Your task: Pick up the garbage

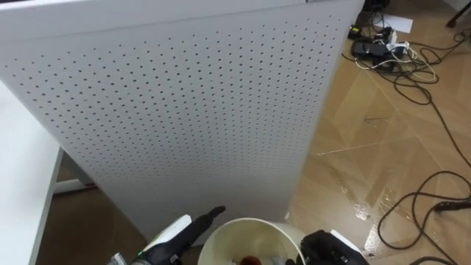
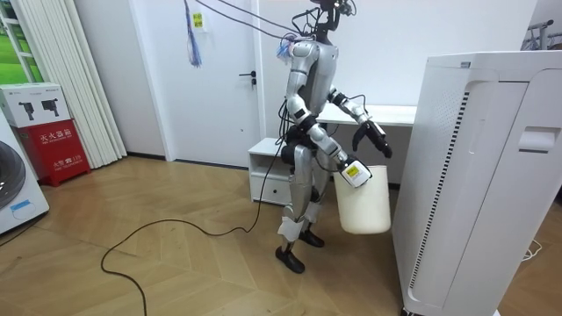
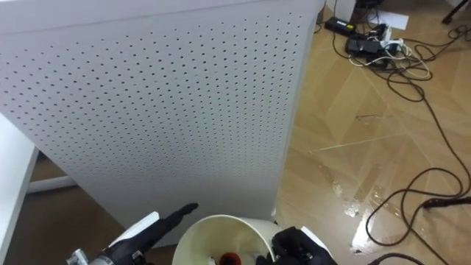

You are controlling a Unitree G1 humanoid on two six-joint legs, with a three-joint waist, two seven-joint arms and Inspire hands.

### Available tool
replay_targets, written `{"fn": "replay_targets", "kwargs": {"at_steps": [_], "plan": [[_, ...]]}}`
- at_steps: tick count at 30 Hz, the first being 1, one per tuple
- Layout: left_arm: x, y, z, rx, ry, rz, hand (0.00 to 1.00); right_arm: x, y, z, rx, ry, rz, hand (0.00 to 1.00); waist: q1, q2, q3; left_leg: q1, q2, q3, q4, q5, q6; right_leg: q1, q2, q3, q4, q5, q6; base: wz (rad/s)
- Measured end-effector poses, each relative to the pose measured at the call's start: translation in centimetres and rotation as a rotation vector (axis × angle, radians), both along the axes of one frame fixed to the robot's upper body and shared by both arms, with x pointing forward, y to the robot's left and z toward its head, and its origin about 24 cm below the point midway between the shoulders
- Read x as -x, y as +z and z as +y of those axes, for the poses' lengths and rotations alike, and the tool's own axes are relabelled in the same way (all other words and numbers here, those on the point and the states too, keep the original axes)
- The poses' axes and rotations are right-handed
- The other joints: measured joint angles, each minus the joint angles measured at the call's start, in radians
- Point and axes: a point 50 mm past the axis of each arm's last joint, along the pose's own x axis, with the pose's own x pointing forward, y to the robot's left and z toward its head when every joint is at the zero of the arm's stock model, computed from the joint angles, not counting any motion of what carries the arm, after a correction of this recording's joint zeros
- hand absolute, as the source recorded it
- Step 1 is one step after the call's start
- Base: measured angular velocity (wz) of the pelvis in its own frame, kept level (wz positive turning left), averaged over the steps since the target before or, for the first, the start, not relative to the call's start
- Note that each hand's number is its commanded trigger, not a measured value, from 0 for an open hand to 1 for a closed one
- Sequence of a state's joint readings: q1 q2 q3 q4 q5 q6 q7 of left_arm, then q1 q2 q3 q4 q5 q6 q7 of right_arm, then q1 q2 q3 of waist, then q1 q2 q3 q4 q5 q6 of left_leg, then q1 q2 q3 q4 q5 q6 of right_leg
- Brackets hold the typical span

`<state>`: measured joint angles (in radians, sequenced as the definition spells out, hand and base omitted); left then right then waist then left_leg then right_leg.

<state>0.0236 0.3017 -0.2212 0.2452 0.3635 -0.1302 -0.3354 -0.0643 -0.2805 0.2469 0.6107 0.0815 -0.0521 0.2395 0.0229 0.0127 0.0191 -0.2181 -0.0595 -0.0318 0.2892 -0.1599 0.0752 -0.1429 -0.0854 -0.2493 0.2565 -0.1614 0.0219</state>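
I hold a white bucket (image 1: 221, 237) low in front of me, close to a tall white perforated panel (image 1: 191, 110). My right hand (image 1: 327, 249) is curled on the bucket's right rim. A small red piece of garbage (image 1: 250, 260) lies inside, along with something pale I cannot make out. My left hand (image 1: 195, 224) reaches forward just left of the rim, fingers straight, holding nothing. In the room view I stand facing the big white appliance (image 2: 474, 175), the bucket (image 2: 364, 206) hanging from my right hand (image 2: 349, 171) and my left hand (image 2: 373, 140) raised above it.
Dark cables and a power strip (image 1: 390, 51) lie on the wooden floor to my right. A white table (image 1: 22, 169) edge is at my left. Behind me in the room view stand a low white cabinet (image 2: 268, 162), a door (image 2: 219, 79) and a red box (image 2: 53, 140).
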Motion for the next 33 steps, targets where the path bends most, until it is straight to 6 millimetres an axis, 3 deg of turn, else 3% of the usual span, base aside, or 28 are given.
{"fn": "replay_targets", "kwargs": {"at_steps": [3,5,10,16,24,29,33], "plan": [[0.5,-0.4,0.5,0.002,0.029,0.016,0.00,1.0,-0.7,-0.5,0.006,-0.020,0.034,1.00,-0.007,-0.002,-0.0028,0.025,0.000,0.002,-0.008,0.000,0.000,0.027,0.001,-0.001,-0.010,0.000,0.000,-0.01],[1.5,-1.2,0.9,0.005,0.057,0.046,0.00,2.3,-1.4,-0.8,0.006,-0.038,0.071,1.00,-0.006,-0.006,-0.0102,0.054,0.001,0.011,-0.022,0.000,0.000,0.051,0.001,0.001,-0.019,0.000,0.000,-0.04],[3.8,-3.5,1.7,0.023,0.149,0.142,0.00,5.3,-3.1,-1.6,0.012,-0.081,0.163,1.00,-0.018,-0.023,-0.0184,0.095,0.001,0.017,-0.038,0.000,0.000,0.094,0.003,0.002,-0.035,0.000,0.001,0.00],[7.1,-7.3,3.5,0.061,0.370,0.295,0.00,9.5,-5.5,-2.9,0.052,-0.171,0.311,1.00,-0.014,-0.031,-0.0181,0.178,0.005,0.033,-0.087,0.001,-0.001,0.164,0.007,0.006,-0.063,-0.001,0.001,-0.05],[12.6,-11.4,5.1,0.119,0.681,0.494,0.00,13.1,-7.3,-3.6,-0.024,-0.424,0.413,1.00,-0.014,-0.037,-0.0210,0.225,0.013,0.055,-0.121,0.002,-0.007,0.196,0.018,0.031,-0.086,-0.002,0.001,-0.07],[16.3,-13.1,6.1,0.146,0.910,0.619,0.00,15.1,-8.2,-4.0,-0.063,-0.558,0.486,1.00,-0.019,-0.043,-0.0237,0.235,0.013,0.064,-0.122,0.002,-0.007,0.204,0.019,0.050,-0.088,-0.002,0.001,-0.08],[17.9,-13.6,6.8,0.189,1.062,0.659,0.00,16.4,-8.7,-4.2,-0.095,-0.648,0.530,1.00,-0.017,-0.045,-0.0187,0.248,0.014,0.074,-0.129,-0.001,-0.007,0.213,0.020,0.055,-0.090,-0.002,0.001,-0.04]]}}
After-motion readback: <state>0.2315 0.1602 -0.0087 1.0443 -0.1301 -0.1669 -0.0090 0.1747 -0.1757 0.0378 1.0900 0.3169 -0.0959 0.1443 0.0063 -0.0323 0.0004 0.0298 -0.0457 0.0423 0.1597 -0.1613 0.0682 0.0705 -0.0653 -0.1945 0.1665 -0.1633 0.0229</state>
